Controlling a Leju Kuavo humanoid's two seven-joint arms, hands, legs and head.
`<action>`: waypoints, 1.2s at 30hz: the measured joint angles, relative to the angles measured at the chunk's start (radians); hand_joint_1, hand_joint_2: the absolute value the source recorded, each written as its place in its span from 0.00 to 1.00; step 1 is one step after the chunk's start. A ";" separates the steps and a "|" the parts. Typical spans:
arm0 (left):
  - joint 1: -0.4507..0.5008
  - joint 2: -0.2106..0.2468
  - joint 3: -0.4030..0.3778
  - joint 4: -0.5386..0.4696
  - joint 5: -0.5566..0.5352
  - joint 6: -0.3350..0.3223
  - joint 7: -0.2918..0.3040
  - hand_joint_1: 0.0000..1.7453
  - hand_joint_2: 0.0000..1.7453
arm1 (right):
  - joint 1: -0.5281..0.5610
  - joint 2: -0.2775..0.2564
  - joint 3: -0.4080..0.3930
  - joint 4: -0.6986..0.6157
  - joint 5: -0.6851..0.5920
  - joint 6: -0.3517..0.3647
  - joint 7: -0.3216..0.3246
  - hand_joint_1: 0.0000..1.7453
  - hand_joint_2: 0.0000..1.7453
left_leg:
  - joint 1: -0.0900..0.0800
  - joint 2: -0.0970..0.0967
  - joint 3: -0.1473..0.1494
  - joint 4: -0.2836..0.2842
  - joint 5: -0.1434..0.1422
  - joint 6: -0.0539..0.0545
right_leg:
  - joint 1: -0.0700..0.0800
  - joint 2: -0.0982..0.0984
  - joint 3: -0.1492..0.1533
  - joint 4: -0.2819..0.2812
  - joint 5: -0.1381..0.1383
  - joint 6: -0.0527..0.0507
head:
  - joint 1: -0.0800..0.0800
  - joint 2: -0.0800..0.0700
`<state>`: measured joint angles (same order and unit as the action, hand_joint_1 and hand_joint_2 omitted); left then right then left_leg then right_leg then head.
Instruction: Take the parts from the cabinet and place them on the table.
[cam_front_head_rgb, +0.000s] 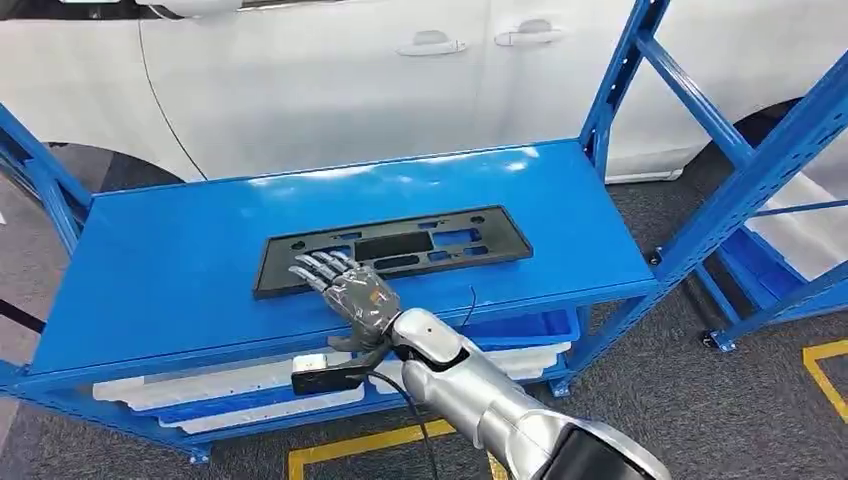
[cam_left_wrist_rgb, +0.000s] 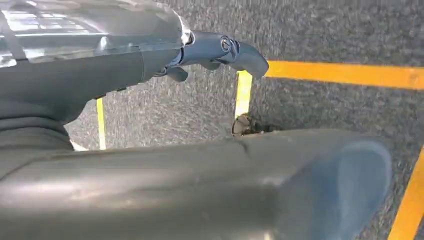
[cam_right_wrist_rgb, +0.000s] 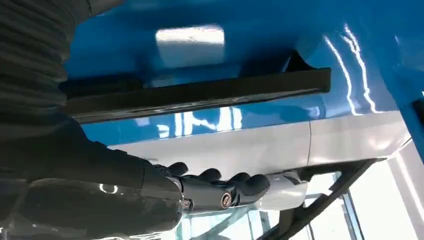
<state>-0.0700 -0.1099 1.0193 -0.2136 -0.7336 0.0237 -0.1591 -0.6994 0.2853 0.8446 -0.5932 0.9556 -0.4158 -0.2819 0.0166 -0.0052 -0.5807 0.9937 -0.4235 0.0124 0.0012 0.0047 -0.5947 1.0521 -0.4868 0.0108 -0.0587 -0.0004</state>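
- On the left, the left hand (cam_left_wrist_rgb: 220, 52) hangs over grey floor (cam_left_wrist_rgb: 320, 35) marked with yellow tape (cam_left_wrist_rgb: 345, 75); its fingers are open and nothing is seen in them.
- A blue shelf (cam_front_head_rgb: 180, 260) spans the head view, its top deck glossy under the lights.
- A flat black part (cam_front_head_rgb: 395, 247), long and pierced with rectangular cutouts, lies on that deck near the middle, set slightly askew to the front edge.
- The right hand (cam_front_head_rgb: 348, 288) reaches over the front of the deck with fingers (cam_front_head_rgb: 318, 268) extended and apart, empty; the fingertips sit over the part, left of its middle. Whether they touch it cannot be told.
- In the right wrist view the part (cam_right_wrist_rgb: 200, 92) shows as a dark bar on the blue deck (cam_right_wrist_rgb: 250, 45), beyond the dark fingers (cam_right_wrist_rgb: 225, 192).
- White trays (cam_front_head_rgb: 230, 385) sit on the lower level, under the deck.
- Behind the shelf stands a white car (cam_front_head_rgb: 330, 80), door handles visible.
- At the right, blue uprights (cam_front_head_rgb: 740, 190) of a second rack rise from the floor.
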 joint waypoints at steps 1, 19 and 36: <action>-0.001 0.000 0.000 0.000 0.000 0.000 0.000 0.00 0.00 | -0.001 0.000 -0.002 0.002 0.000 -0.001 0.000 0.00 1.00 | 0.000 0.001 -0.002 0.000 0.000 0.004 | -0.003 0.000 -0.033 0.069 -0.040 0.004 | 0.000 0.000; 0.000 0.000 0.000 0.001 0.000 0.004 0.000 0.00 0.00 | -0.002 0.003 -0.056 0.018 -0.006 -0.033 -0.018 0.00 0.00 | 0.000 0.001 -0.159 0.326 -0.142 -0.052 | -0.004 -0.002 0.049 -0.060 0.017 -0.047 | 0.000 0.000; 0.002 0.002 0.000 0.001 0.000 0.003 -0.002 0.00 0.00 | 0.003 0.003 -0.069 0.022 0.002 -0.038 -0.022 0.00 1.00 | -0.006 -0.002 0.027 -0.004 -0.025 0.011 | -0.006 0.001 -0.124 0.238 -0.078 0.008 | 0.000 0.000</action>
<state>-0.0679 -0.1083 1.0197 -0.2129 -0.7336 0.0271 -0.1614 -0.6965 0.2884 0.7752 -0.5714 0.9579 -0.4536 -0.3040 0.0111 -0.0070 -0.5535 0.9899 -0.4483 0.0229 -0.0052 0.0053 -0.7183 1.2905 -0.5647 0.0190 -0.0591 -0.0004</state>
